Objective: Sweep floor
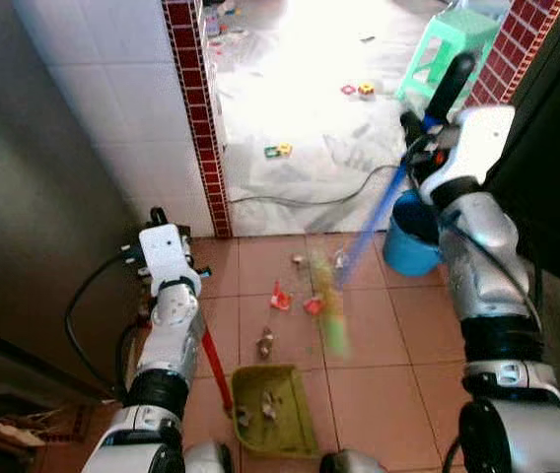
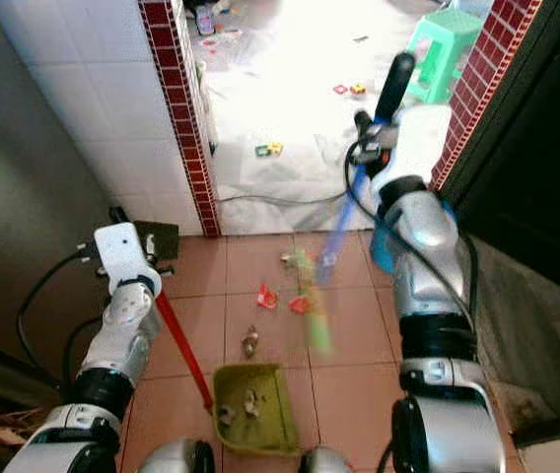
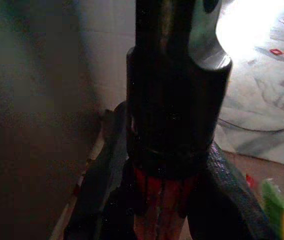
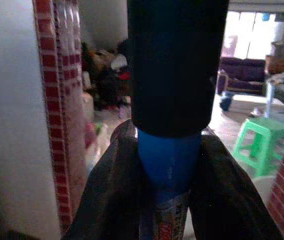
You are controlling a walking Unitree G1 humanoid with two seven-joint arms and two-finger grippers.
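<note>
My left gripper (image 3: 162, 200) is shut on the red handle (image 1: 216, 370) of a green dustpan (image 1: 285, 429). The dustpan rests on the terracotta tiles near my feet and holds a few bits of debris (image 1: 265, 402). My right gripper (image 4: 167, 195) is raised at the right and shut on the broom's blue handle (image 1: 374, 222), just below its black grip. The green broom head (image 1: 331, 315) is blurred, low over the tiles beyond the dustpan. Red scraps (image 1: 280, 298) and a brownish piece (image 1: 265, 343) lie on the floor between broom and dustpan.
A blue bucket (image 1: 413, 236) stands by the right doorpost, behind the broom handle. A white-tiled wall with a red brick edge (image 1: 201, 118) is at the left. On the bright floor beyond are a cable (image 1: 300, 197), small toys (image 1: 278, 151) and a green stool (image 1: 448, 49).
</note>
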